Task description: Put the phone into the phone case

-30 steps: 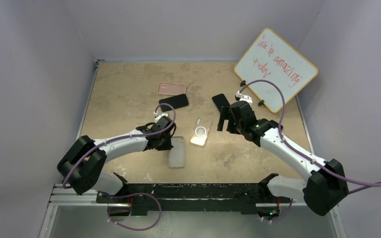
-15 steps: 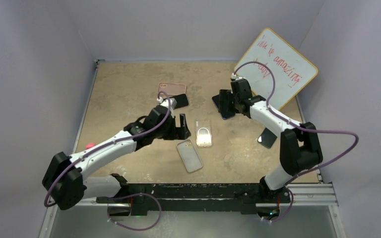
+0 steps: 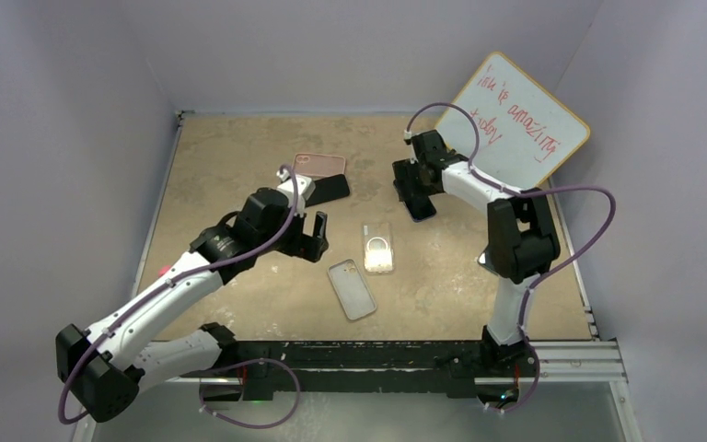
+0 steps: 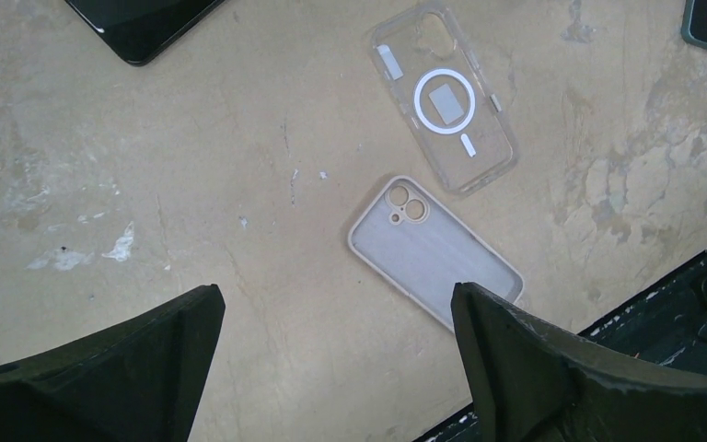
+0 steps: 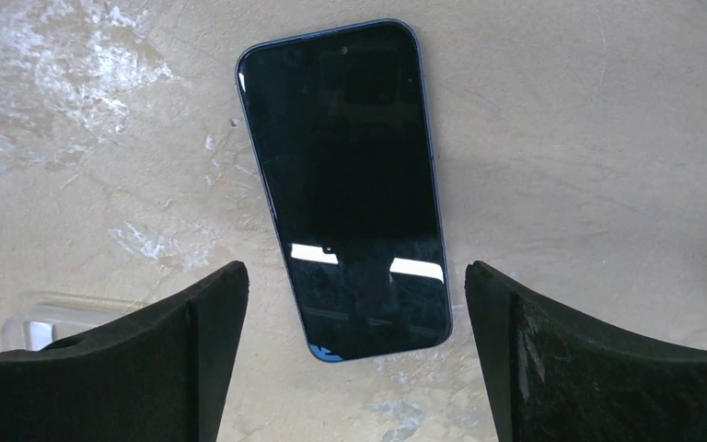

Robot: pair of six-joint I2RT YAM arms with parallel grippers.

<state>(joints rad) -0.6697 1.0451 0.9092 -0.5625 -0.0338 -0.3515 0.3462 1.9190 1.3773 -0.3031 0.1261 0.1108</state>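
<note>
A dark phone [image 5: 345, 184] lies screen up on the table, its near end between the spread fingers of my right gripper [image 5: 354, 272], which hovers open above it without touching. From above, the right gripper [image 3: 413, 184] covers most of that phone [image 3: 421, 210]. A beige phone case [image 4: 434, 253] lies hollow side up, slanted, next to a clear case with a white ring [image 4: 444, 97]. My left gripper [image 4: 336, 293] hangs open and empty over bare table left of the beige case [image 3: 351, 288].
A second black phone [image 3: 327, 189] and a pink case [image 3: 318, 164] lie behind the left gripper [image 3: 318, 237]. A whiteboard [image 3: 515, 115] leans at the back right. Walls close in the table on three sides.
My left gripper opened, let go of the beige case, which now lies slanted, and lifted up. The right arm swung to the far phone and stands over it.
</note>
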